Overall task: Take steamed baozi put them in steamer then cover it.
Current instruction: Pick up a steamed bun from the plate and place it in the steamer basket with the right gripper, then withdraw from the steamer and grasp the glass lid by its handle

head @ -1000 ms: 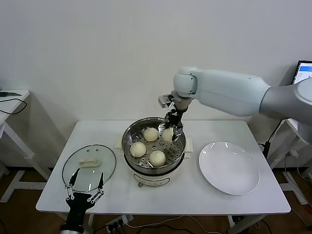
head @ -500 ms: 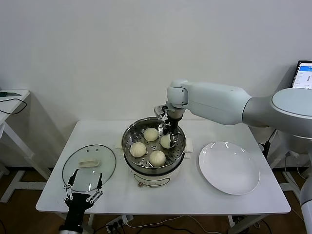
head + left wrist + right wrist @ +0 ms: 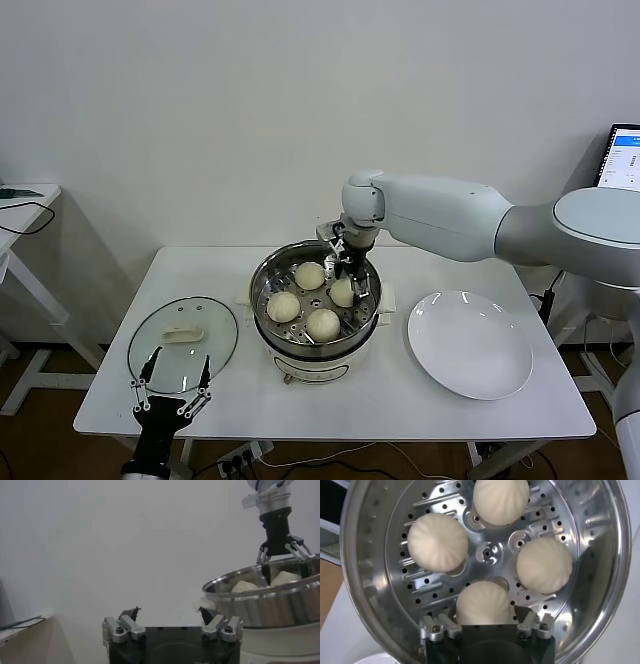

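Glass cover (image 3: 183, 343) lies flat on the white table (image 3: 440, 410), at 9 o'clock from the steamer (image 3: 316, 300) and close to the table's left and front edges. Its cream handle (image 3: 183, 334) sits at centre. Left gripper (image 3: 172, 392) is parked just off the front edge, at 6 o'clock from the cover, fingers spread wide and holding nothing; the left wrist view confirms bare fingertips (image 3: 131, 614) with a wide gap.

Steamer stands mid-table, a strip of bare table separating it from the cover. Four baozi rest on the perforated tray (image 3: 489, 553): at 12 (image 3: 310, 275), 3 (image 3: 343, 291), 6 (image 3: 322, 324) and 9 o'clock (image 3: 283, 306). They sit apart from one another and clear of the steamer wall.

Right gripper (image 3: 352, 272) reaches down inside the rim at about 2 o'clock, over the 3 o'clock baozi. The right wrist view shows its fingers (image 3: 434, 628) parted on either side of that bun (image 3: 483, 603); actual contact cannot be confirmed.

White plate (image 3: 470, 343) lies at 3 o'clock from the steamer, just beside its base, with open table beyond towards the right edge.
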You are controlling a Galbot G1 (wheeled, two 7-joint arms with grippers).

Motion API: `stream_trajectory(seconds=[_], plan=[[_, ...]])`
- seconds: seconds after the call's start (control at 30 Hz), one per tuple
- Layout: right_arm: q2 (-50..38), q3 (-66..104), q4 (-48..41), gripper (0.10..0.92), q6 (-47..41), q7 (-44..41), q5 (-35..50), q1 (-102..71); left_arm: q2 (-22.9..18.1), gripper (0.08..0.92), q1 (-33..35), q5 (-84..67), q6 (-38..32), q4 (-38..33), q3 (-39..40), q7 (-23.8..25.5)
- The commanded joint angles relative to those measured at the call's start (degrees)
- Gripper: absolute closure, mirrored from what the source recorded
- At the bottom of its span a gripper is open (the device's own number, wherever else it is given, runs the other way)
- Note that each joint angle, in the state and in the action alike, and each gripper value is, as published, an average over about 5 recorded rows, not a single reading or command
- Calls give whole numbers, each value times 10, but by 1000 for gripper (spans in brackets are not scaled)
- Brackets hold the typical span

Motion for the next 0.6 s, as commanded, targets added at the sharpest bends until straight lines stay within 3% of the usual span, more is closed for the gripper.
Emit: stream_trajectory(seconds=[0.03, 0.13, 0.2, 0.47, 0.6], plan=[[-62, 58, 63, 203, 5, 0, -15, 11, 0, 177, -1, 5, 1, -3, 5, 1], [-109, 108, 102, 203, 21, 12, -16, 16, 2, 177, -5, 18, -2, -1, 6, 0], [-148, 147, 136, 203, 45, 64, -4, 10, 4, 177, -9, 30, -5, 2, 4, -1], [-322, 221, 275, 203, 126, 613, 95, -86, 10, 177, -48, 66, 3, 14, -7, -10], [-372, 341, 290, 203, 180, 775, 104, -217, 11, 177, -71, 81, 14, 14, -10, -13]])
